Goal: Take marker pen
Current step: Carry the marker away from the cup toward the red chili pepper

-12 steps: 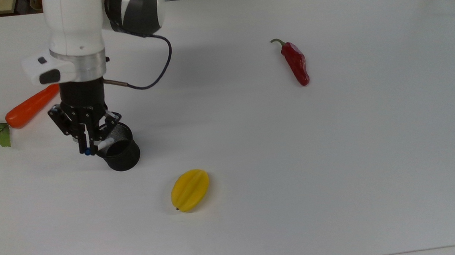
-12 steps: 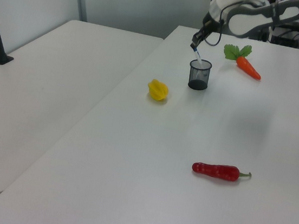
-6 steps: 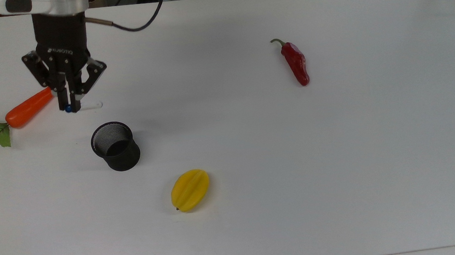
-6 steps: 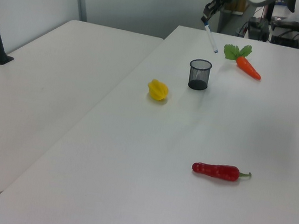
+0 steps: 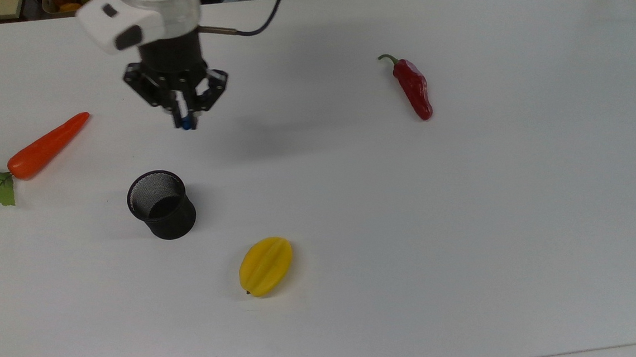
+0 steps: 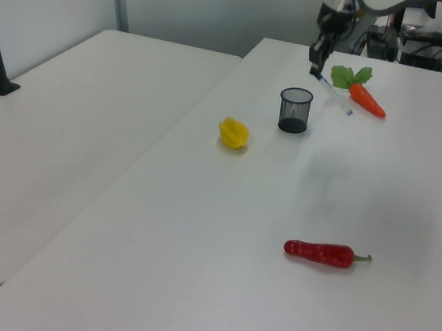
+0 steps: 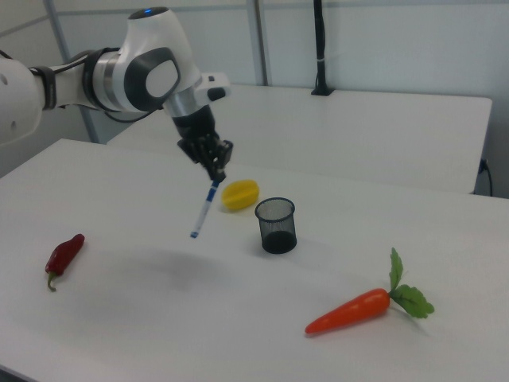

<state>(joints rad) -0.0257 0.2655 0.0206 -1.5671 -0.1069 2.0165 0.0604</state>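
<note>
Since the earlier frame, the pincer (image 5: pixel 185 122) has been carried toward the top view's right, away from the carrot (image 5: pixel 47 146), and is held above the desk (image 5: pixel 466 218) beyond the black mesh cup (image 5: pixel 161 204). Its fingers are pressed onto the blue end of the marker pen (image 7: pixel 204 208), which hangs slanted in the air clear of the cup. On the desk are seen a yellow starfruit (image 5: pixel 266 266) near the cup and a red chilli (image 5: pixel 413 86) well apart.
</note>
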